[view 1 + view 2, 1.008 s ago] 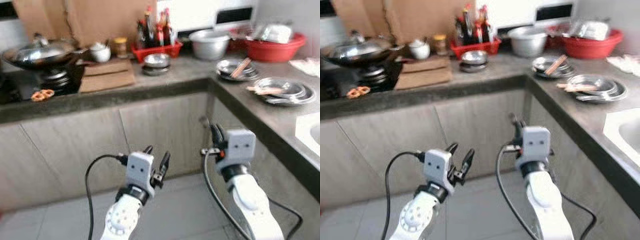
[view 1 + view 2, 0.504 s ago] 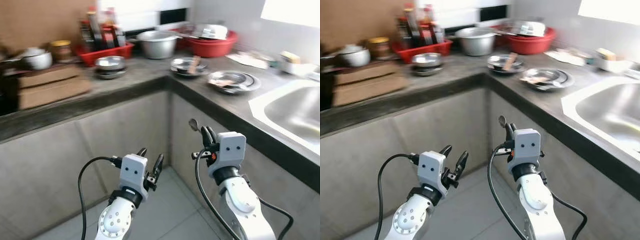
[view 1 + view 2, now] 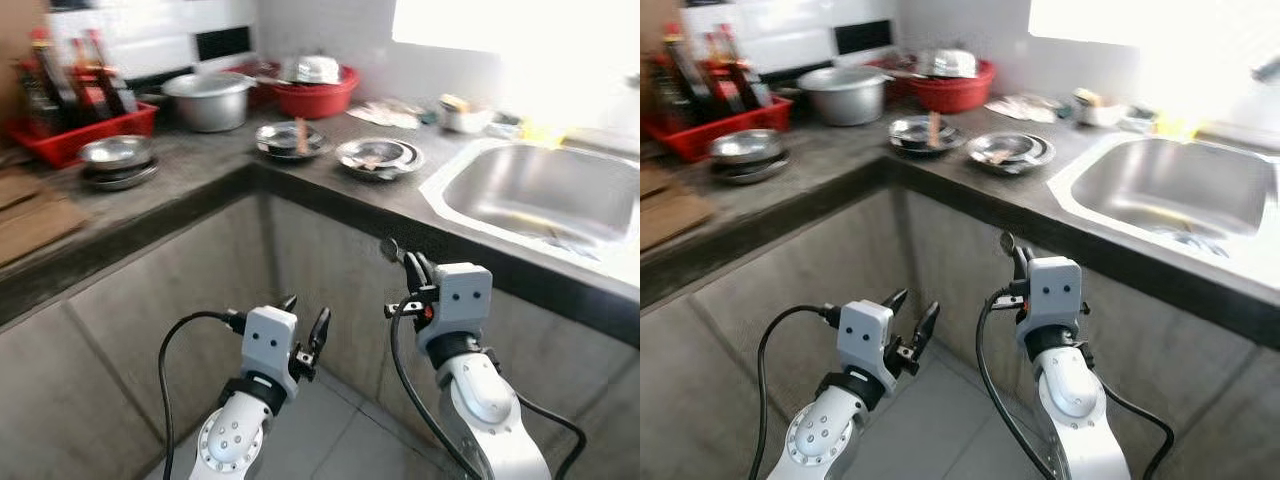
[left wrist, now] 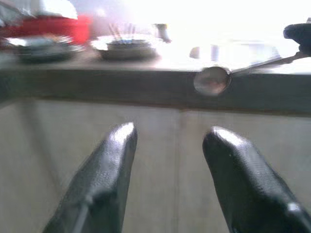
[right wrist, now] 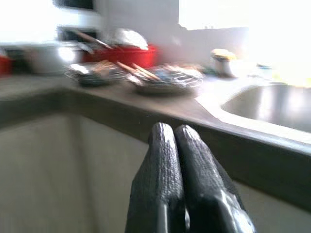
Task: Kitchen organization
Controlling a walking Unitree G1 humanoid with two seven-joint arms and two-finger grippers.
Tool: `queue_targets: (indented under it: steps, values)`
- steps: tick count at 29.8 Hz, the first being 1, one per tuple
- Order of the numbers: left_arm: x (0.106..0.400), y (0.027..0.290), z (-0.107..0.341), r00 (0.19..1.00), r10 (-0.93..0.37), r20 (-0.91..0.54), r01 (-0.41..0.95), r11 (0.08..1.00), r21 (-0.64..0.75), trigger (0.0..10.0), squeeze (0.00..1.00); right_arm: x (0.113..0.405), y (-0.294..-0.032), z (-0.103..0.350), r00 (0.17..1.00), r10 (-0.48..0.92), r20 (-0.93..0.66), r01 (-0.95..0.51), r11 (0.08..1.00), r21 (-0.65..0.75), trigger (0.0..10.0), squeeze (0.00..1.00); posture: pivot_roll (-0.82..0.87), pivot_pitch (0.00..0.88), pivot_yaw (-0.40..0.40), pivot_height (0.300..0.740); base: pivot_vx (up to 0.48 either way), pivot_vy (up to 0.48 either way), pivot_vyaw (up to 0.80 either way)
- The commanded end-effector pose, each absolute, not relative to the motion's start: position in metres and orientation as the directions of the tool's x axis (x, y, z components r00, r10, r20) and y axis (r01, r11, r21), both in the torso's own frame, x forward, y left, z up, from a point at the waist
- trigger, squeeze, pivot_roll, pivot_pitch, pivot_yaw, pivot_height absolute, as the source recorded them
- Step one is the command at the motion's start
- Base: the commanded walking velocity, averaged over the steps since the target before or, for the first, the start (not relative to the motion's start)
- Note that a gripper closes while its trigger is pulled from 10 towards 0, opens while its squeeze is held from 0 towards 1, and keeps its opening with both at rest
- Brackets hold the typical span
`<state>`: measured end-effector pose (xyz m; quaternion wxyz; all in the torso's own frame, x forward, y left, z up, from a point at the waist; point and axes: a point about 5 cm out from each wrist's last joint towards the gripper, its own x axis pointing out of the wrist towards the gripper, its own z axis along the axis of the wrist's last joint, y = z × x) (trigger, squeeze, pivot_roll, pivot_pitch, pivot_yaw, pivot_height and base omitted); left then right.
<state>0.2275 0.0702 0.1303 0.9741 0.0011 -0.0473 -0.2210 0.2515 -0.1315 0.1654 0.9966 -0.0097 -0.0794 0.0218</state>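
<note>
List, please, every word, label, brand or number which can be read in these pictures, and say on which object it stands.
No text can be read anywhere.
Sauce bottles in the red basket: labels too blurred to read.
Small jar near the sink: too small and overexposed to read.
Left gripper and right gripper: no markings visible.

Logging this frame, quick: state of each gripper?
Left gripper: open, empty.
Right gripper: shut on a spoon.
</note>
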Motion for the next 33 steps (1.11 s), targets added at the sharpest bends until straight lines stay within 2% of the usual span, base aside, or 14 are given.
queue_targets:
  steps: [1, 8, 19, 20, 21, 22, 33]
  values:
    - [0.228, 0.078, 0.131, 0.907, -0.411, 0.088, 0.409, 0.911, 0.042, 10.0, 0.0, 0.252, -0.121, 0.173, 0.978, 0.074, 0.193, -0.073, 0.997, -0.009, 0.0, 0.0, 0.03, 0.013, 0.027, 0.74, 0.0, 0.428, -0.78]
    - [0.229, 0.079, 0.131, 0.909, -0.408, 0.088, 0.406, 0.913, 0.04, 10.0, 0.0, 0.252, -0.121, 0.174, 0.978, 0.067, 0.196, -0.067, 0.998, -0.006, 0.0, 0.0, 0.03, 0.017, 0.03, 0.74, 0.0, 0.425, -0.78]
    - [0.229, 0.078, 0.131, 0.898, -0.431, 0.092, 0.423, 0.901, 0.096, 10.0, 0.0, 0.254, -0.123, 0.184, 0.967, 0.057, 0.249, -0.06, 0.998, 0.006, 0.0, 0.0, 0.03, 0.019, 0.034, 0.74, 0.0, -0.026, -0.67]
    - [0.229, 0.077, 0.131, 0.896, -0.433, 0.094, 0.425, 0.9, 0.095, 10.0, 0.0, 0.254, -0.122, 0.184, 0.966, 0.061, 0.25, -0.063, 0.998, 0.001, 4.0, 0.0, 0.03, 0.018, 0.034, 0.74, 0.251, -0.405, 0.0]
    - [0.229, 0.077, 0.131, 0.896, -0.433, 0.094, 0.425, 0.9, 0.095, 10.0, 0.0, 0.254, -0.122, 0.184, 0.966, 0.061, 0.25, -0.063, 0.998, 0.001, 4.0, 0.0, 0.03, 0.018, 0.034, 0.74, 0.251, -0.405, 0.0]
    - [0.228, 0.076, 0.131, 0.894, -0.438, 0.094, 0.43, 0.898, 0.097, 10.0, 0.0, 0.255, -0.123, 0.184, 0.967, 0.064, 0.249, -0.065, 0.998, -0.002, 10.0, 0.0, 0.03, 0.018, 0.036, 0.74, 0.0, -0.416, 0.0]
    - [0.227, 0.075, 0.131, 0.891, -0.444, 0.091, 0.435, 0.895, 0.1, 10.0, 0.0, 0.26, -0.128, 0.197, 0.954, 0.049, 0.295, -0.056, 0.998, 0.014, 10.0, 0.0, 0.03, 0.021, 0.034, 0.74, 0.087, -0.415, 0.0]
